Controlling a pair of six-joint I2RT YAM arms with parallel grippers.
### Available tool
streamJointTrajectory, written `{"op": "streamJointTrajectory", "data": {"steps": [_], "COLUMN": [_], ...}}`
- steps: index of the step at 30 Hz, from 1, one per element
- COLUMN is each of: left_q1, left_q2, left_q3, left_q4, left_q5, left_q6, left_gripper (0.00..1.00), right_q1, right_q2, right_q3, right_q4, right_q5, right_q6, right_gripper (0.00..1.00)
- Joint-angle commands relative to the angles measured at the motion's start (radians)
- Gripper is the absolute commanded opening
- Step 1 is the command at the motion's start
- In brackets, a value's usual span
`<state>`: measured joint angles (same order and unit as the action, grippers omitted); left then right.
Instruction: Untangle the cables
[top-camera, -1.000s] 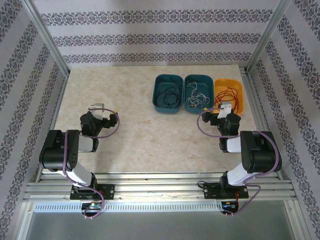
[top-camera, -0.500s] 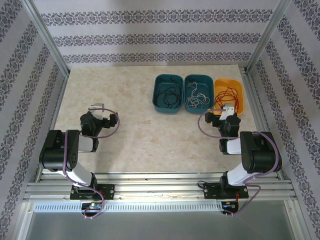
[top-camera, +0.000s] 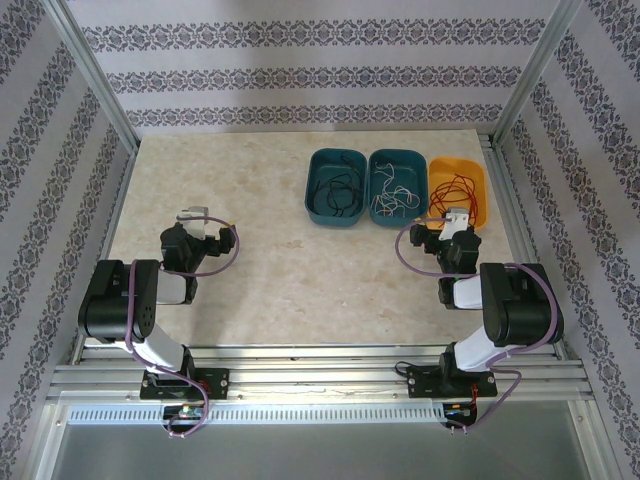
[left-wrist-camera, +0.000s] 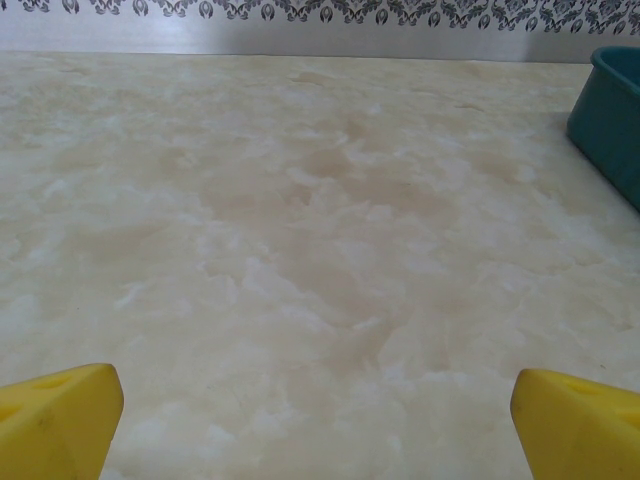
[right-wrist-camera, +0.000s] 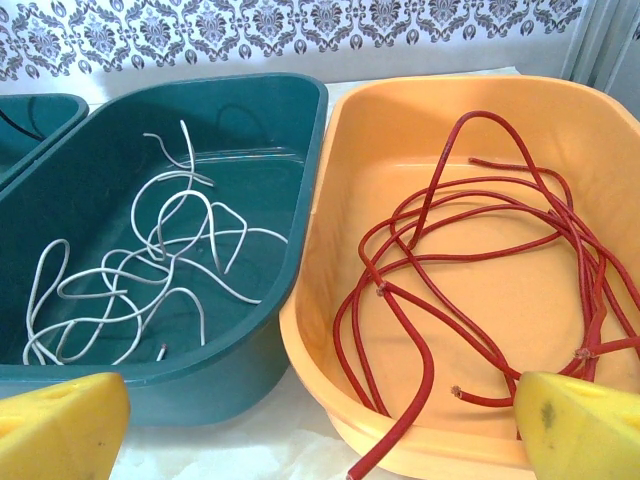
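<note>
The cables lie sorted in three bins at the back right. Black cables (top-camera: 335, 192) curl in the left teal bin (top-camera: 338, 152). White cables (top-camera: 392, 196) (right-wrist-camera: 150, 270) fill the middle teal bin (top-camera: 398, 153) (right-wrist-camera: 200, 90). Red cables (top-camera: 457, 190) (right-wrist-camera: 480, 250) loop in the orange bin (top-camera: 457, 160) (right-wrist-camera: 330, 200), with one thick red end hanging over its near rim. My right gripper (top-camera: 452, 215) (right-wrist-camera: 320, 440) stands open just before the orange bin, touching no cable. My left gripper (top-camera: 205, 216) (left-wrist-camera: 318, 430) is open over bare table, far left of the bins.
The marble-patterned table (top-camera: 280, 250) stretches between the two arms. A corner of the left teal bin (left-wrist-camera: 612, 120) shows at the right of the left wrist view. Patterned walls and metal frame posts (top-camera: 95, 80) enclose the table.
My right gripper has shifted slightly to the right, closer to the orange bin. The left arm and the cables have not moved.
</note>
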<state>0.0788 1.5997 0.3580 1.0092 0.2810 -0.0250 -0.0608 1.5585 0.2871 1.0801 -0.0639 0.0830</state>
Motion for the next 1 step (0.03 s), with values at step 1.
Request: {"op": "streamJointTrajectory", "data": {"steps": [1], "left_q1": [0.008], "left_q2": [-0.003], "left_q3": [-0.003], "left_q4": [0.005], "left_q5": [0.012], "left_q6": [0.015], "left_gripper": [0.99], "right_q1": [0.012], "right_q2": [-0.014], "right_q3": [0.014], "right_q4": [0.010], "right_q5": [0.015], "right_q6": [0.014], "right_gripper": [0.98]}}
